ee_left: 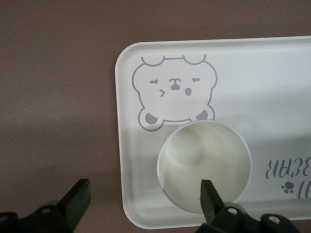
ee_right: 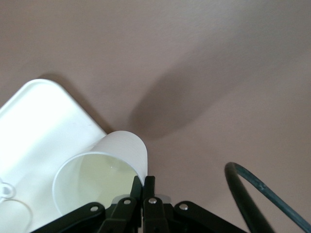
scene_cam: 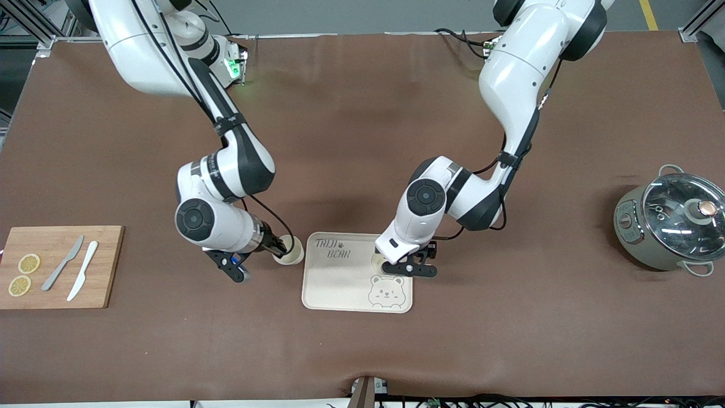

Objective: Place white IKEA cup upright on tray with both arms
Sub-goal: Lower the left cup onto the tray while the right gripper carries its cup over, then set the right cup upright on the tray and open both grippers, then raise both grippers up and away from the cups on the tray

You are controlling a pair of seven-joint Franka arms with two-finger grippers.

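Note:
One white cup [scene_cam: 378, 260] stands upright on the cream tray [scene_cam: 340, 283], just above the bear drawing. My left gripper [scene_cam: 403, 265] hangs over it, open. In the left wrist view one finger [ee_left: 211, 201] sits at the rim of this cup [ee_left: 204, 165] and the other is off the edge of the tray [ee_left: 272, 97]; the gripper [ee_left: 144, 201] holds nothing. A second white cup [scene_cam: 290, 251] is beside the tray's edge toward the right arm's end, with my right gripper [scene_cam: 280, 247] shut on its rim. The right wrist view shows that gripper [ee_right: 144, 187] pinching the cup [ee_right: 99, 177] wall next to the tray [ee_right: 43, 126].
A wooden cutting board [scene_cam: 56, 238] with two knives [scene_cam: 63, 263] and lemon slices [scene_cam: 28, 263] lies at the right arm's end. A grey pot [scene_cam: 671, 221] with a glass lid stands at the left arm's end. Brown table surrounds the tray.

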